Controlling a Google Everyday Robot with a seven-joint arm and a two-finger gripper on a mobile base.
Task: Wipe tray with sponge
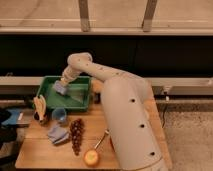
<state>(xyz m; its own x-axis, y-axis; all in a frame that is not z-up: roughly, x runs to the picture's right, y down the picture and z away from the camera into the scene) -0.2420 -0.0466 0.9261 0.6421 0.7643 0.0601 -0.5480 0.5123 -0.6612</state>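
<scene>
Mid-wipe. My gripper (63, 84) is down in the green tray (80, 96), around its 10 o'clock, with the blue sponge (59, 89) right under it. Can't tell its grip state. Next I'd drag the sponge toward 4 o'clock, pressed flat.

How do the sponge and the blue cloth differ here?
The sponge is inside the green tray, right under the gripper; the blue cloth lies on the wooden table, apart from the arm. The sponge looks compact and blocky; the cloth is crumpled and spread wider. Both are bluish.
</scene>
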